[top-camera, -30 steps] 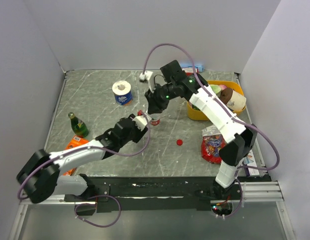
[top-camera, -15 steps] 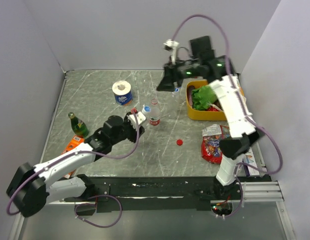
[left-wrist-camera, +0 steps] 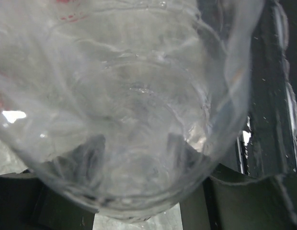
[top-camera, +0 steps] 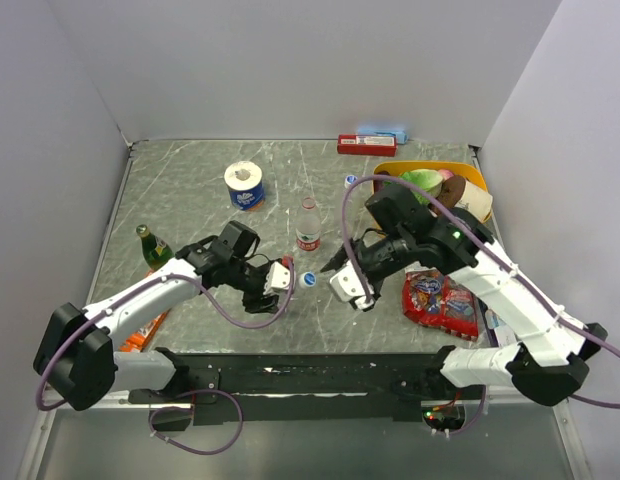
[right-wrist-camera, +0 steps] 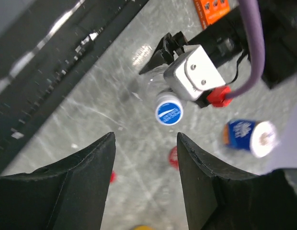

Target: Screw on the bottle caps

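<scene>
Counter (top-camera: 190,210): grey, marbled.
My left jaws: clamped round clear bottle (left-wrist-camera: 129,120).
My right jaws: spread, empty.
Risk: off-centre grip may cross-thread blue cap (right-wrist-camera: 168,111).

Blue-and-white cap (right-wrist-camera: 168,111), clear bottle (left-wrist-camera: 139,124), red label band round taller bottle (top-camera: 308,228), grey white-veined table (top-camera: 190,205), yellow bin (top-camera: 430,166).

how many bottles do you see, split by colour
clear bottles: 3 (two standing bottles, held bottle)
green bottle: 1
total: 4
</scene>
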Motion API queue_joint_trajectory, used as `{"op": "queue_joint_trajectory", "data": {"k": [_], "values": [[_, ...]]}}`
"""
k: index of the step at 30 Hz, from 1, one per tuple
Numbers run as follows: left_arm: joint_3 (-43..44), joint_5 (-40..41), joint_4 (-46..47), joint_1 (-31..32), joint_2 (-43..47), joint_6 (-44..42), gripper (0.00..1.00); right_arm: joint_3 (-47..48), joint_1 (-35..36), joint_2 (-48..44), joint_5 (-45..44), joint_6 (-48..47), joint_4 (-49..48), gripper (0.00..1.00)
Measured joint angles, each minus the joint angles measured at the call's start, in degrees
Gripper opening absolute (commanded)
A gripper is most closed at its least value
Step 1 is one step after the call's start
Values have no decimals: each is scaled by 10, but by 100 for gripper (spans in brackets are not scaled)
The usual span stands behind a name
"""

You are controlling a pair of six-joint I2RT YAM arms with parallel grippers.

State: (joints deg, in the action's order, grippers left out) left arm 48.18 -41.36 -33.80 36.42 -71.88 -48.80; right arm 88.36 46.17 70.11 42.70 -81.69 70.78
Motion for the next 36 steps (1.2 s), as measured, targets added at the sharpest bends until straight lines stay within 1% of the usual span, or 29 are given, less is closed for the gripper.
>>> {"op": "queue_joint_trajectory", "data": {"k": [3,10,19,25,33,34,36], "values": [[9,-16,-21,-1,-5,-23,1,0,15,19,-17,-54,-5,60],[50,-37,-56,-1,-36,-54,1,-1,34,40,-37,-117,-17,60],[65,-43,-77,-1,-46,-65,1,-1,47,57,-37,-151,-18,59],[65,-43,-85,-1,-49,-72,1,-1,49,70,-37,-158,-17,55],[75,-43,-94,0,-59,-80,1,10,49,94,-37,-179,-10,39],[75,-43,-94,0,-60,-81,1,10,49,96,-37,-181,-9,31],[75,-42,-97,0,-63,-82,1,14,49,99,-38,-183,-6,18]]}}
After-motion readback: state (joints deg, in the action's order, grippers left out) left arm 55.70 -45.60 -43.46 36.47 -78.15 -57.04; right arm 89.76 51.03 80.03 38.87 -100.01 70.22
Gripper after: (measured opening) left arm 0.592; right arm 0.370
